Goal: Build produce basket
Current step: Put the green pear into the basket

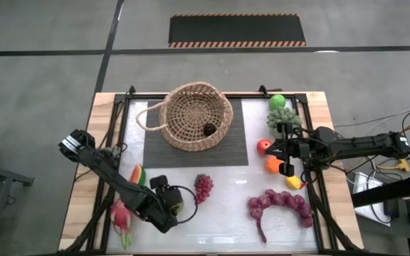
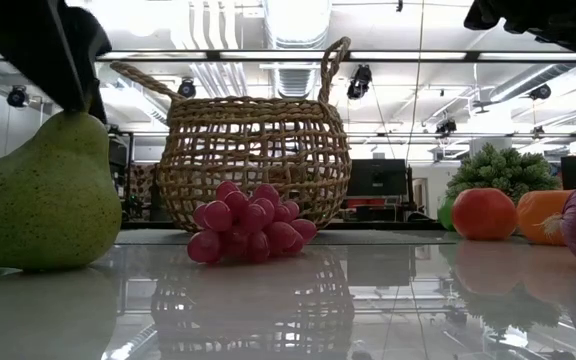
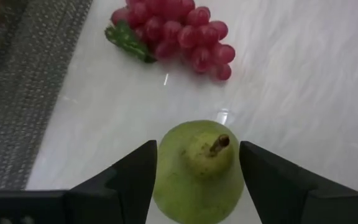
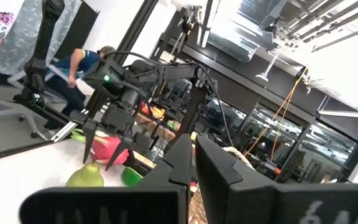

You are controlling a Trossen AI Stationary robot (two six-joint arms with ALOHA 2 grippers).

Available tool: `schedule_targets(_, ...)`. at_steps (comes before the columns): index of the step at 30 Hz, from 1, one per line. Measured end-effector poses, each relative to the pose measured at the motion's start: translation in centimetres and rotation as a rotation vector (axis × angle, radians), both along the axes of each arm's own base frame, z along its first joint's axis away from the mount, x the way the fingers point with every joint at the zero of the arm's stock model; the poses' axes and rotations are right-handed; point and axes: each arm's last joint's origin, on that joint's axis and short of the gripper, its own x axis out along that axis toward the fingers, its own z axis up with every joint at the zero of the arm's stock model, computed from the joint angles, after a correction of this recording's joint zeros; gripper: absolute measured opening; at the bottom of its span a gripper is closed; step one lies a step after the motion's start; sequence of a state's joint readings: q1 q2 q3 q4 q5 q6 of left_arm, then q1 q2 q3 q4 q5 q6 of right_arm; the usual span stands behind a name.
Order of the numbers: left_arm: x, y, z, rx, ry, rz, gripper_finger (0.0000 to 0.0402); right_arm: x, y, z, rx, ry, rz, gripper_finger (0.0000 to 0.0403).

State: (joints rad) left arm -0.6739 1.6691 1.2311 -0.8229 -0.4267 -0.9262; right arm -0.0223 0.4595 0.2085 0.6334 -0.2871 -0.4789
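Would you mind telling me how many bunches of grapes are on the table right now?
1. A small red grape bunch lies near the table's middle, in front of the wicker basket. A string of red onions lies toward the front right. More could be hidden inside the basket.

A: Room around the basket (image 1: 194, 116)?

B: Its mouth faces up; one dark fruit (image 1: 209, 129) inside, the rest of the hollow is free. The surface (image 1: 226, 199) on the near side of the basket is bare up to the red grape bunch (image 1: 203, 187).

A: Blockers?

B: Beyond that bunch, the pear (image 3: 199, 168) stands upright between the left gripper (image 3: 197, 163) fingers (image 3: 132, 174), gaps on both sides. To the basket's right, the fruit cluster by the right gripper (image 1: 285, 153) is tight: red apple (image 1: 263, 146), orange (image 1: 273, 164), leafy clump (image 1: 282, 119).
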Motion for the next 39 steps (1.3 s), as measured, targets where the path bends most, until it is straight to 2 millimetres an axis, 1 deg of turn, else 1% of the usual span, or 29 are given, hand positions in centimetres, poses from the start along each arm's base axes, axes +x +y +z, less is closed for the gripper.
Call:
schedule_targets(5,-0.2,0.2,-1.7,-0.012,-0.014,0.002,0.0212,0.0,0.0,0.0,-0.003,-0.001,-0.001,0.0013)
schedule_targets(8,-0.3,0.2,-2.1,-0.006,-0.014,-0.017,0.0206,0.0,0.0,0.0,-0.003,-0.001,-0.001,0.0013)
schedule_targets(10,-0.3,0.2,-2.1,0.002,-0.014,-0.033,0.0191,0.0,0.0,0.0,-0.003,-0.001,-0.001,0.0013)
schedule_targets(15,-0.3,0.2,-2.0,0.015,-0.008,-0.061,0.0133,0.0,0.0,0.0,-0.001,0.002,0.000,0.0013)
schedule_targets(17,-0.2,0.2,-1.9,0.014,-0.010,-0.061,0.0129,0.1,0.0,-0.1,0.000,0.012,0.000,0.0013)
schedule_targets(19,-0.1,0.1,-1.4,0.005,-0.022,-0.064,0.0129,0.1,0.0,-0.2,0.000,0.022,0.000,0.0013)
schedule_targets(21,0.1,-0.1,-0.3,-0.008,-0.049,-0.078,0.0128,0.1,0.0,-0.3,0.002,0.028,0.000,0.0013)
schedule_targets(23,0.3,-0.2,1.4,-0.013,-0.097,-0.116,0.0127,0.1,0.0,-0.3,0.009,0.030,0.002,0.0013)
schedule_targets(26,0.8,0.1,4.9,0.054,-0.214,-0.172,0.0127,0.1,0.0,-0.3,0.009,0.031,0.002,0.0013)
schedule_targets(28,1.1,0.9,7.5,0.125,-0.301,-0.172,0.0127,0.1,0.0,-0.3,0.009,0.031,0.002,0.0013)
schedule_targets(30,1.3,2.4,9.9,0.203,-0.384,-0.131,0.0127,0.1,0.0,-0.3,0.009,0.030,0.002,0.0013)
schedule_targets(33,1.3,5.5,12.7,0.327,-0.453,-0.044,0.0126,0.1,0.0,-0.3,0.009,0.030,0.002,0.0013)
schedule_targets(35,1.3,7.8,14.0,0.397,-0.469,0.004,0.0126,0.1,0.0,-0.3,0.009,0.030,0.002,0.0013)
schedule_targets(38,2.0,11.6,14.6,0.469,-0.479,0.075,0.0126,0.1,0.0,-0.3,0.009,0.029,0.002,0.0013)
schedule_targets(39,2.3,12.8,14.6,0.484,-0.471,0.095,0.0126,0.1,0.0,-0.3,0.009,0.029,0.002,0.0013)
